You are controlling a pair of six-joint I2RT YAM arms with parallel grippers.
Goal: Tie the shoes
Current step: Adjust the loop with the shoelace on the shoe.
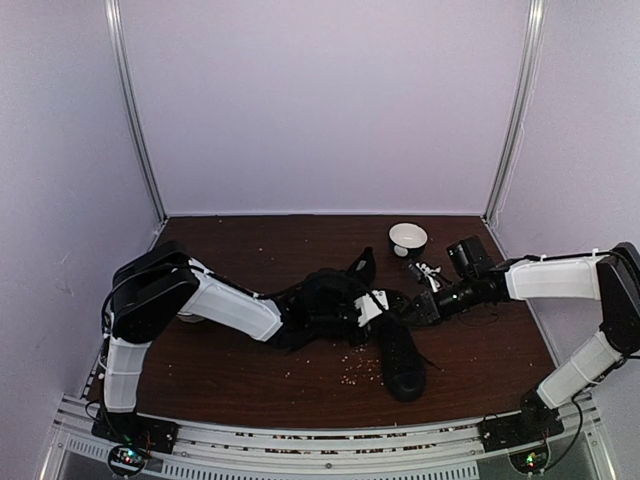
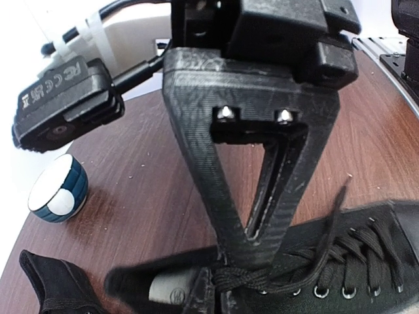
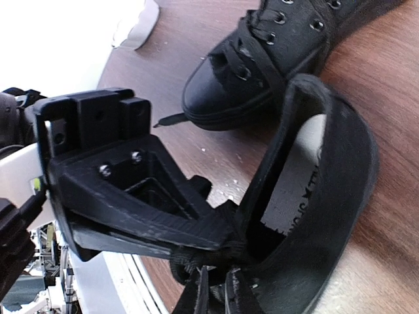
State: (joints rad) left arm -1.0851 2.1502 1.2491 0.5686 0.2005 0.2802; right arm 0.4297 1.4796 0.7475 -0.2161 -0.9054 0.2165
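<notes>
The fingers of the left gripper (image 2: 243, 260) are pressed shut to a point, with the tips down in the bunched lace (image 2: 243, 280) at the top of the near shoe (image 1: 403, 362). Whether a strand is pinched cannot be told. The right gripper (image 3: 229, 239) meets the same shoe from the other side. Its fingers (image 3: 150, 196) are drawn together at the rim of the opening, by the white label (image 3: 294, 190), and what they nip is unclear. This shoe lies toe toward the near edge of the brown table (image 1: 230, 385), with pale crumbs (image 1: 365, 372) scattered beside it. The far shoe (image 1: 322, 295) lies just behind it, partly covered by the left arm (image 1: 225, 305). Farther back, well apart, stands a small bowl (image 1: 408, 238).
</notes>
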